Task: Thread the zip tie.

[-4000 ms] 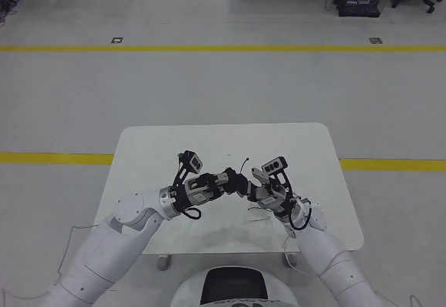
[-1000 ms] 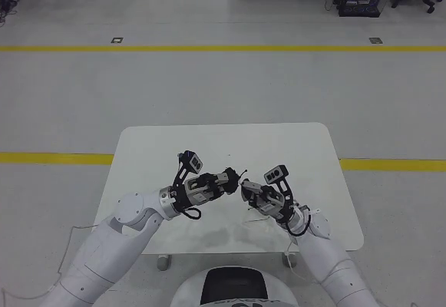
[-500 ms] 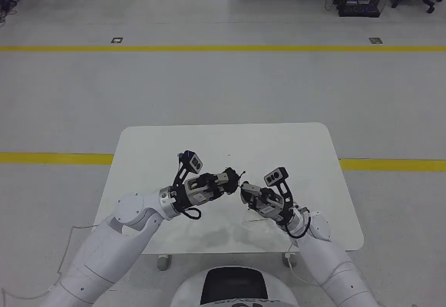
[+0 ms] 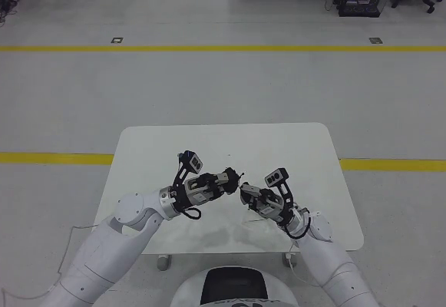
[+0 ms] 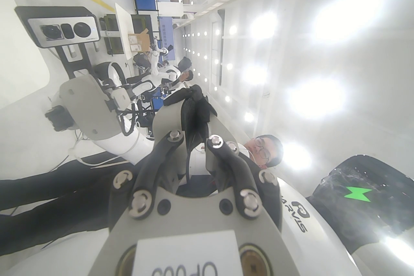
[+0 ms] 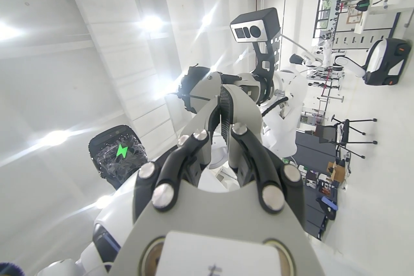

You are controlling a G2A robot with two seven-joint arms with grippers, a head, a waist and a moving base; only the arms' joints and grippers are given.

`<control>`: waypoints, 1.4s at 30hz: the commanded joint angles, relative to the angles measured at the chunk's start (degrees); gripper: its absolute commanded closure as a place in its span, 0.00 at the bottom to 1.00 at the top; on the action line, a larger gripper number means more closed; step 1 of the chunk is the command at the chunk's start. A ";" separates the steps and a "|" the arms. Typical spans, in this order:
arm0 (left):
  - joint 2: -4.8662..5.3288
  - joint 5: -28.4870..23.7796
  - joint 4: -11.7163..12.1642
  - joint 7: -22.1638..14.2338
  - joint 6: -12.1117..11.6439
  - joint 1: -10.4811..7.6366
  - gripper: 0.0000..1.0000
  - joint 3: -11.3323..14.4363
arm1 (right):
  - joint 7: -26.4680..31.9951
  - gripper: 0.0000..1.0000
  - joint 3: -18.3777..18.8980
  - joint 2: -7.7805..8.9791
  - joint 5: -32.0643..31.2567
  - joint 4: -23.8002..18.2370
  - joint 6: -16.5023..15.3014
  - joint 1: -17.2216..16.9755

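Both grippers hang close together above the white table (image 4: 284, 146), near its front middle. My left gripper (image 4: 230, 179) is shut, and a thin black zip tie (image 5: 188, 151) runs down between its dark pads (image 5: 203, 110). My right gripper (image 4: 246, 193) sits just beside it, tip to tip, its ribbed fingers (image 6: 230, 110) pressed shut. From the right wrist view the zip tie (image 6: 198, 97) shows as a fine dark line crossing from the left gripper (image 6: 189, 93) to my right fingertips. A short end of the zip tie (image 4: 242, 176) pokes up between the two grippers.
Thin dark strands (image 4: 258, 219) lie on the table under the right forearm. Yellow floor lines (image 4: 46, 158) run past the table on both sides. Bare tabletop lies behind the grippers.
Since four seconds ago the right gripper has lowered, and the tie's upstanding loop has shrunk. Over the last second almost nothing moved.
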 commanded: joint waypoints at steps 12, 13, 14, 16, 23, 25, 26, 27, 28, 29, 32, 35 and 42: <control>0.00 0.00 0.00 0.00 0.00 0.00 1.00 0.00 | -0.29 1.00 0.07 -0.05 -1.30 0.73 0.00 0.46; 0.00 0.00 0.00 0.00 0.00 0.00 1.00 0.00 | -0.30 1.00 0.09 -0.05 -1.37 0.75 0.00 0.48; 0.00 0.00 0.00 0.00 0.00 0.00 1.00 0.00 | -0.30 1.00 0.11 -0.06 -1.49 0.76 0.00 0.49; 0.00 0.00 0.00 0.00 0.00 0.00 1.00 0.00 | -0.31 1.00 0.17 -0.06 -1.83 0.76 0.00 0.50; 0.00 0.00 0.00 0.00 0.00 0.00 1.00 0.00 | -0.67 1.00 0.69 -0.12 -3.26 0.31 0.00 0.26; 0.00 0.00 0.00 0.00 0.00 0.00 1.00 0.00 | -0.68 1.00 0.79 -0.15 -3.53 0.24 0.00 0.19; 0.00 0.00 0.00 0.00 0.00 0.00 1.00 0.00 | -0.69 1.00 0.86 -0.15 -3.78 0.21 0.00 0.17; 0.00 0.00 0.00 0.00 0.00 0.00 1.00 0.00 | -0.70 1.00 0.90 -0.16 -3.95 0.18 0.00 0.14; 0.00 0.00 0.00 0.00 0.00 0.00 1.00 0.00 | -0.71 1.00 0.95 -0.16 -4.23 0.15 0.00 0.12; 0.00 0.00 0.00 0.00 0.00 0.00 1.00 0.00 | -0.77 1.00 1.03 -0.16 -4.65 0.09 0.00 0.10; 0.00 0.00 0.00 0.00 0.00 0.00 1.00 0.00 | -0.92 1.00 1.18 -0.17 -5.47 -0.12 0.00 0.02; 0.00 0.00 0.00 0.00 0.00 0.00 1.00 0.00 | -1.09 1.00 1.34 -0.22 -6.05 -0.33 0.00 -0.12; 0.00 0.00 0.00 0.00 0.00 0.00 1.00 0.00 | -1.21 1.00 1.60 -0.37 -6.46 -0.24 0.00 -0.20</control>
